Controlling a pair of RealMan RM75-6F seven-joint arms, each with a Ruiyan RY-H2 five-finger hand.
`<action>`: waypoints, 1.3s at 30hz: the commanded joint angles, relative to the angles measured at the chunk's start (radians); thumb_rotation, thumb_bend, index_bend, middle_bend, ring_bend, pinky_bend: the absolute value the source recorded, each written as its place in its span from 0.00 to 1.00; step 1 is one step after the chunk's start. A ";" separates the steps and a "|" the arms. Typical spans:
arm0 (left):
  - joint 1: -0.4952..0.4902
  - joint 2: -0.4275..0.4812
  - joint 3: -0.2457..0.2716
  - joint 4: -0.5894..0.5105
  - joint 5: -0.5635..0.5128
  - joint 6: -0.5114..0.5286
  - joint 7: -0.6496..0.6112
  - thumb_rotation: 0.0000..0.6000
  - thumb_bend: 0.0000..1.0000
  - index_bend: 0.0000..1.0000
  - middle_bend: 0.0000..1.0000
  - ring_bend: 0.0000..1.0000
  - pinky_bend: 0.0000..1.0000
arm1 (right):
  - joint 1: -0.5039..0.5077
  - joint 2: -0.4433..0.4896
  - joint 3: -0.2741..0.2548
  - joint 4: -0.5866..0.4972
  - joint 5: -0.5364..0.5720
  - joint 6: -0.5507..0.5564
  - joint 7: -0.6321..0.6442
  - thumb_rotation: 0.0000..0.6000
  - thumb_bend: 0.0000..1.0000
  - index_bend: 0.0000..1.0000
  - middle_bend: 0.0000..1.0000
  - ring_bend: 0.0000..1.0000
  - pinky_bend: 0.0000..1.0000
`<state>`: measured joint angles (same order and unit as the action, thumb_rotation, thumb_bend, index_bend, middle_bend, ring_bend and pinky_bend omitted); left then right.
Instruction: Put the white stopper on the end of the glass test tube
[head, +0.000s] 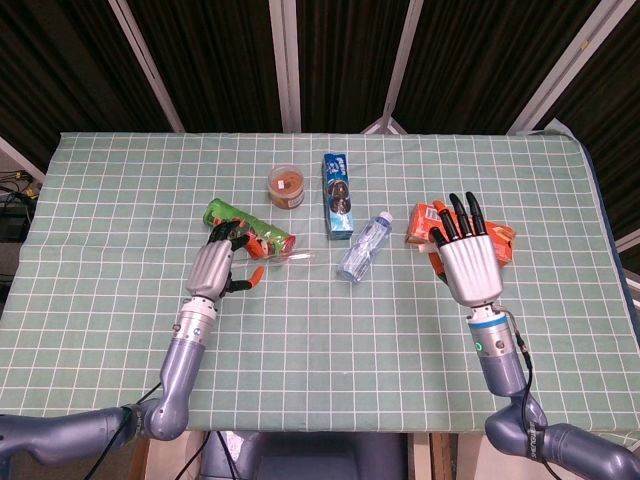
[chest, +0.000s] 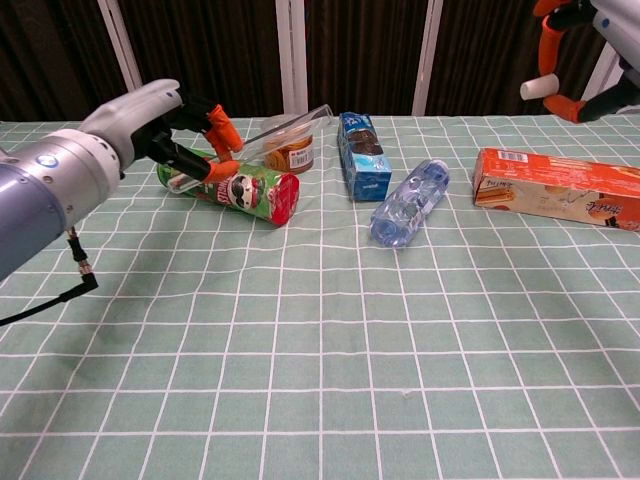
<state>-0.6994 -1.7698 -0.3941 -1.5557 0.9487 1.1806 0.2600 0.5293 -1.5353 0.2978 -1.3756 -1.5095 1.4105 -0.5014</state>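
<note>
While raised above the table's (head: 120, 200) right side, pinches white stopper (chest: 543, 86) in right hand (head: 467, 259); grips glass test tube (chest: 290, 124) in left hand (head: 213, 270), aloft over the chip can (chest: 232, 184) left of centre.

Hidden and cut-off parts

In the chest view's upper right corner we see the right hand (chest: 590, 40) cropped by the frame; in the head view it hides part of the orange box (head: 425, 222).
</note>
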 joint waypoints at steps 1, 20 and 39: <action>-0.035 -0.040 -0.030 0.030 -0.031 -0.010 0.010 1.00 0.67 0.58 0.50 0.10 0.00 | 0.029 -0.021 0.012 0.021 -0.020 0.005 -0.024 1.00 0.44 0.61 0.23 0.12 0.08; -0.128 -0.195 -0.127 0.099 -0.168 0.023 0.033 1.00 0.67 0.57 0.50 0.10 0.00 | 0.142 -0.193 0.012 0.150 -0.044 0.005 -0.074 1.00 0.44 0.61 0.23 0.12 0.07; -0.150 -0.238 -0.134 0.070 -0.205 0.070 0.081 1.00 0.67 0.57 0.51 0.10 0.00 | 0.163 -0.208 0.008 0.169 -0.025 0.005 -0.083 1.00 0.44 0.61 0.23 0.12 0.07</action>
<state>-0.8495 -2.0075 -0.5286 -1.4853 0.7436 1.2503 0.3408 0.6924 -1.7434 0.3065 -1.2069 -1.5354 1.4155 -0.5847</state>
